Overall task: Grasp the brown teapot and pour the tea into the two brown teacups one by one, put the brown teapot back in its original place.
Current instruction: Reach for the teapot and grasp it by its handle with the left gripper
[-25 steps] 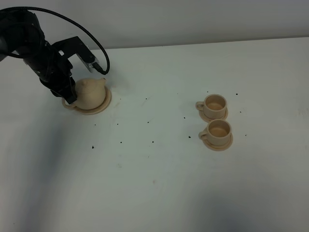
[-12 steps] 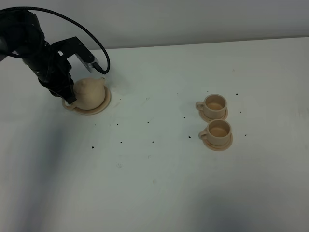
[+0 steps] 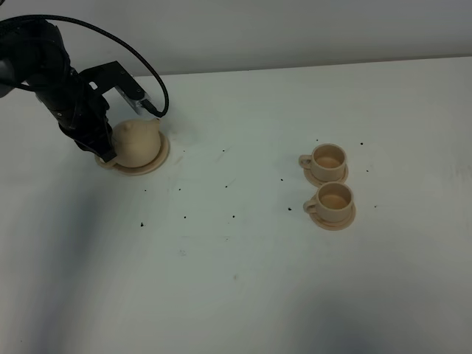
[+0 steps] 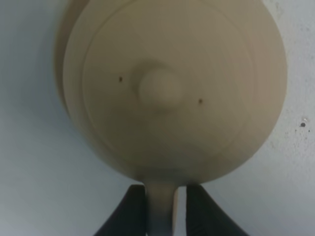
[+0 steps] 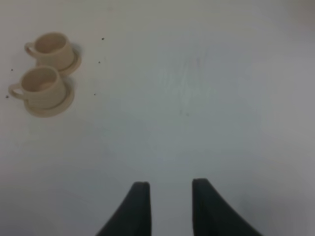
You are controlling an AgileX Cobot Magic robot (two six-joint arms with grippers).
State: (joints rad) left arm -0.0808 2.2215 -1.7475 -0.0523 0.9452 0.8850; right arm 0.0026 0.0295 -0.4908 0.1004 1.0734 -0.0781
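Left gripper narrow, fingers straddling the loop handle of the brown teapot; firm clamp cannot be told. Teapot upright on its wide saucer. Handle hold judged best for tilt control. The two brown teacups stand well apart from the teapot. Right gripper parted, empty.

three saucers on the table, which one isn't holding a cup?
The wide saucer on the left, under the brown teapot. The rear small saucer holds one teacup, the front small saucer the other teacup.
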